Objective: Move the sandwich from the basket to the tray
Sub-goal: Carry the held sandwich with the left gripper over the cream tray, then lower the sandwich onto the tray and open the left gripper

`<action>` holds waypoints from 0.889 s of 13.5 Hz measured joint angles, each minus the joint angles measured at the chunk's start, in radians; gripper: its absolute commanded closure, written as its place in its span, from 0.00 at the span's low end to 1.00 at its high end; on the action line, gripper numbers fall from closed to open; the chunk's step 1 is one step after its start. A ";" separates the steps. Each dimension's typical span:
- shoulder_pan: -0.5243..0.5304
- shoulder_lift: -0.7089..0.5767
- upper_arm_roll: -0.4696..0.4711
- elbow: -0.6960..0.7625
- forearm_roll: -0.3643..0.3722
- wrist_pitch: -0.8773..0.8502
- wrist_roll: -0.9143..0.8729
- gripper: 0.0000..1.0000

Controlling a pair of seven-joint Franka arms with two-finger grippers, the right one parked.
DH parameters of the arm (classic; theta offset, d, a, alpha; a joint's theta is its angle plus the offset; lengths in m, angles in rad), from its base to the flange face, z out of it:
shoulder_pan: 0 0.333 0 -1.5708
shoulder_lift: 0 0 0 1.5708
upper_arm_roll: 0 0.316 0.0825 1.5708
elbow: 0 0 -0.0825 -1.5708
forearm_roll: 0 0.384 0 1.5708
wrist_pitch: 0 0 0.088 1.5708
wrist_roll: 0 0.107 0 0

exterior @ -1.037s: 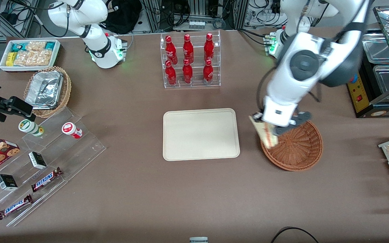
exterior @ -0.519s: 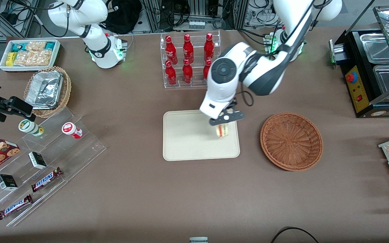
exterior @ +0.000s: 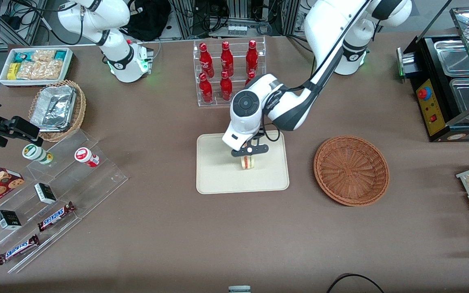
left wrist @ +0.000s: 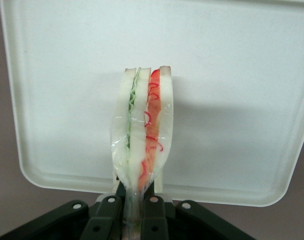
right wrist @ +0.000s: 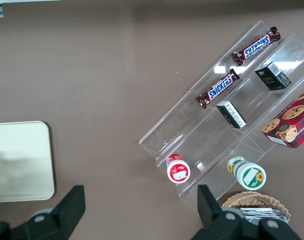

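The gripper [exterior: 247, 155] is positioned over the tray [exterior: 214, 179], its fingers [left wrist: 110, 212] clamped narrowly on the film at the upper end of the sandwich [exterior: 248, 162]. The sandwich is held on edge above the middle of the tray, on the part nearer the basket [exterior: 351, 169]; whether its lower edge touches the tray surface cannot be determined. In the left wrist view the sandwich [left wrist: 143, 131] is wrapped in clear film, showing pale bread layers with one green and one red filling stripe (the film is pinched between the gripper [left wrist: 132, 212] fingers), with the tray [left wrist: 241, 100] spread beneath it.

The basket stands on the counter [exterior: 234, 236] beside the tray, toward the working arm's end, apart from the tray and holding nothing. A clear rack of red bottles [exterior: 228, 73] stands farther from the front camera than the tray. A stepped clear display with Snickers bars [exterior: 55, 215] lies well away from the tray, toward the parked arm's end of the counter.
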 measured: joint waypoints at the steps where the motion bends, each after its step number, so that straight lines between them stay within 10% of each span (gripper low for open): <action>1: -0.004 0.020 0.000 0.018 0.002 0.002 0.000 0.89; 8: -0.005 0.087 0.006 0.056 0.051 0.061 0.002 0.82; 12: -0.005 0.100 0.008 0.059 0.053 0.080 0.003 0.00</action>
